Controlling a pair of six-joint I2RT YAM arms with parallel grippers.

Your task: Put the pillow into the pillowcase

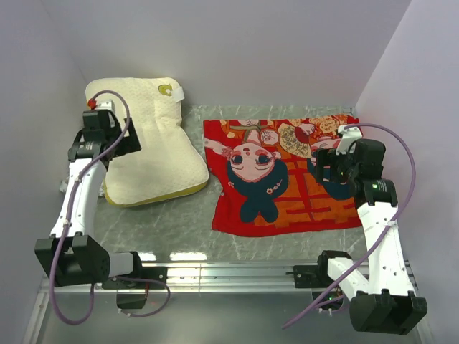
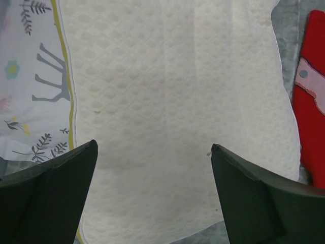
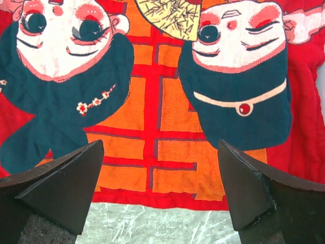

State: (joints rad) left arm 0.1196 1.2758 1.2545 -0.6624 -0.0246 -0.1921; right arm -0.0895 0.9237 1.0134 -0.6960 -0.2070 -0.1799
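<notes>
The left claw (image 2: 153, 152) hangs wide and empty above the pillow (image 2: 172, 91), the right claw (image 3: 160, 150) equally wide above the flat pillowcase (image 3: 167, 117) just beside it, so the task seems barely begun, and the next move likely calls for pinching the case's mouth open.

Fixed overhead view, left wrist close above pillow (image 2: 172, 101), right wrist close above pillowcase (image 3: 167, 127) (both visible overhead)

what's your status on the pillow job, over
Left jaws open over the pillow; right jaws open over the pillowcase. Pillow outside the case, apart from it. Nothing lying between them.
</notes>
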